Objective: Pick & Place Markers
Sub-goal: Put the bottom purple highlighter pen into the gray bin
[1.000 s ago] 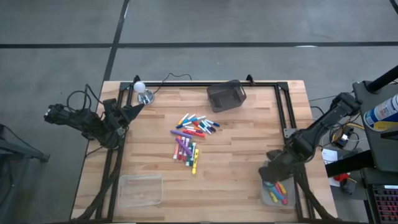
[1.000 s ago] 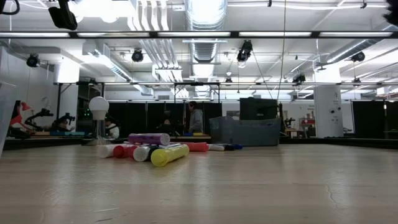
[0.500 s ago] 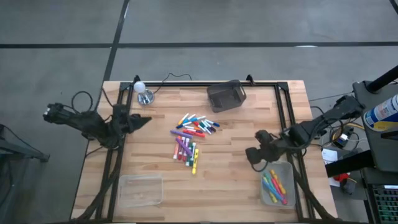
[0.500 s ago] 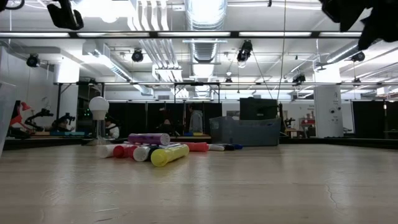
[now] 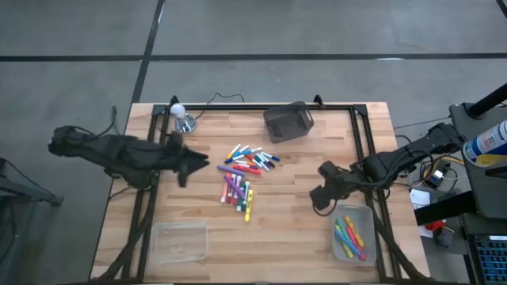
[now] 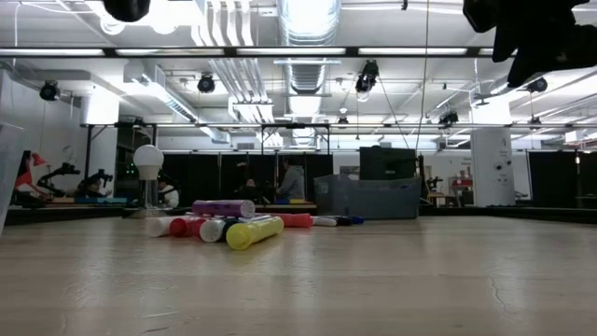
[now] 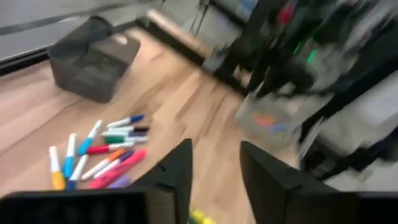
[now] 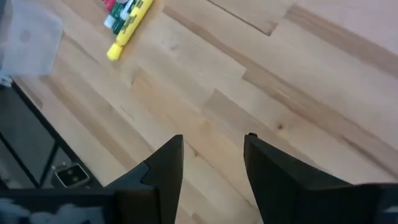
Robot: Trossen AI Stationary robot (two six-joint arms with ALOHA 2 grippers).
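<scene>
- Several markers already lie in the clear tray just beside the right gripper.
- Most markers, a loose pile, wait on the table between both grippers.
- Right fingers stand apart, empty.
- Left gripper fingers also apart, empty, pile just ahead.

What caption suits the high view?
Both open, empty pincers, left and right, flank the markers piled mid-table.

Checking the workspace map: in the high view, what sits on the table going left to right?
Left gripper → pile of markers → dark mesh bin → right gripper → clear tray with markers. Lamp and empty tray overlap the left gripper's span, so omitted.
</scene>
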